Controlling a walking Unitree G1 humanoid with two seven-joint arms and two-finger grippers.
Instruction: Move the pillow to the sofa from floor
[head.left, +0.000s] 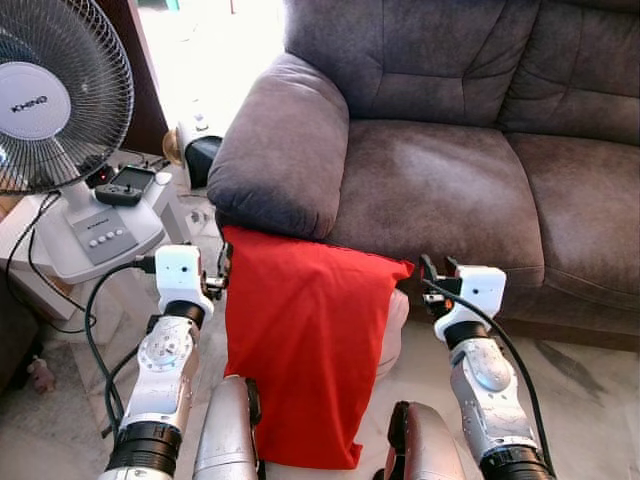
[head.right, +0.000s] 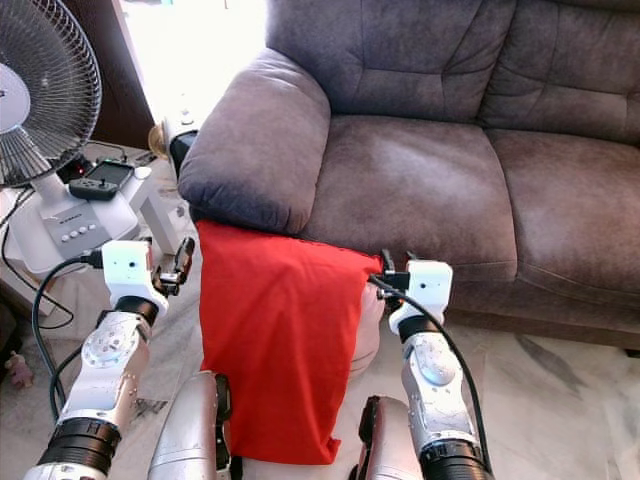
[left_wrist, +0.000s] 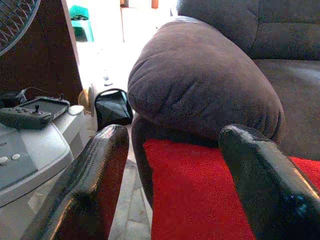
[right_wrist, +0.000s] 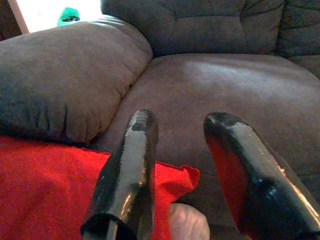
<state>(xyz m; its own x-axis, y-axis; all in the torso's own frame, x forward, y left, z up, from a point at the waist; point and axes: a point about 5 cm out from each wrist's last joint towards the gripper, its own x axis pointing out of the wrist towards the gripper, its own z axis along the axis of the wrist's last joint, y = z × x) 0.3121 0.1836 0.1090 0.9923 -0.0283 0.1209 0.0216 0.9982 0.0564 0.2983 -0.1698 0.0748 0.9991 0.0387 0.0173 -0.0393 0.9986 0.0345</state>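
The red pillow (head.left: 300, 340) stands on end on the floor, leaning against the front of the brown sofa (head.left: 430, 180) just below its armrest (head.left: 280, 140). My left gripper (head.left: 222, 268) is open beside the pillow's top left corner. In the left wrist view, the left gripper (left_wrist: 175, 135) has the pillow (left_wrist: 200, 195) showing between its spread fingers. My right gripper (head.left: 434, 272) is open beside the pillow's top right corner (right_wrist: 175, 177). In the right wrist view, the right gripper (right_wrist: 181, 119) points at the sofa seat (right_wrist: 210, 85). Neither gripper holds anything.
A white standing fan (head.left: 50, 95) stands at the left on a white stand (head.left: 100, 235), with a game controller (head.left: 125, 185) and cables (head.left: 95, 330) beside it. A pale object (head.left: 393, 330) sits behind the pillow's right side. My legs (head.left: 225, 430) show at the bottom. Marble floor (head.left: 590, 390) lies to the right.
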